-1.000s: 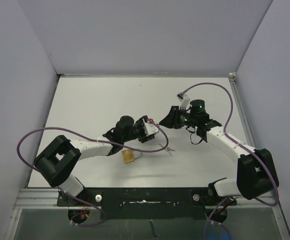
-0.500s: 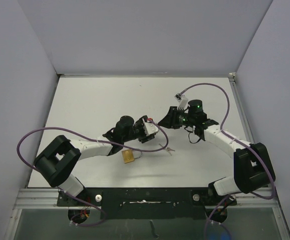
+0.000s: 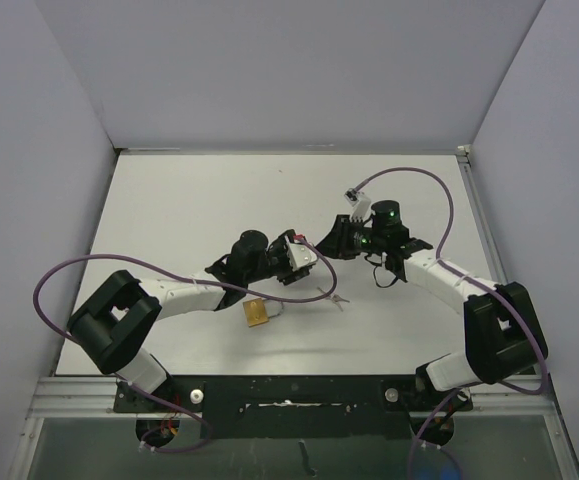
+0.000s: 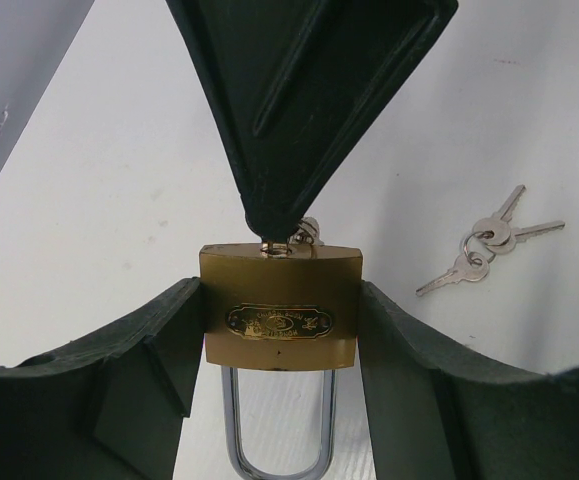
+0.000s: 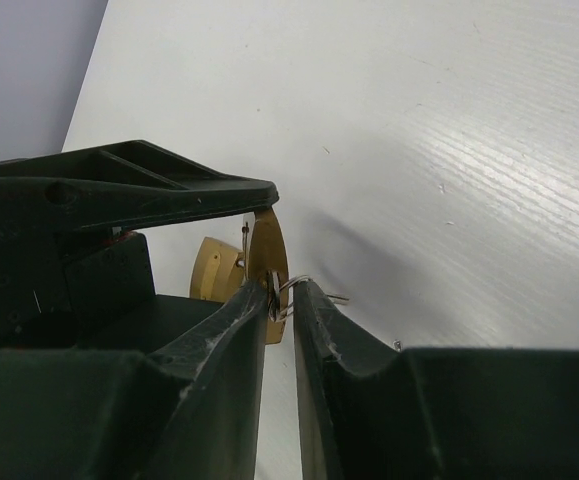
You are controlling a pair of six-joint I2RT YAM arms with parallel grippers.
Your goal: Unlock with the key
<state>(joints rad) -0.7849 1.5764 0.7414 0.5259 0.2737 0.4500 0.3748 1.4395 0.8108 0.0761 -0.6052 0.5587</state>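
A brass padlock (image 4: 280, 305) is clamped by its sides between my left gripper's (image 4: 280, 330) fingers, with its steel shackle (image 4: 277, 430) pointing back toward the wrist. My left gripper (image 3: 297, 260) is at mid-table. My right gripper (image 3: 323, 242) meets it from the right. In the right wrist view my right gripper (image 5: 281, 292) is closing on a key (image 5: 277, 296) and its ring, and the key sits at the bottom face of the padlock (image 5: 268, 248). In the left wrist view the key (image 4: 291, 240) shows only as a small tip under the right fingers (image 4: 299, 110).
A second brass padlock (image 3: 258, 314) lies on the table in front of the left gripper and also shows in the right wrist view (image 5: 212, 268). A bunch of spare keys (image 3: 334, 297) lies near it and shows in the left wrist view (image 4: 489, 245). Cables arch over both arms.
My right gripper has moved slightly left, closing on the left gripper and the held padlock. The left arm has stayed still.
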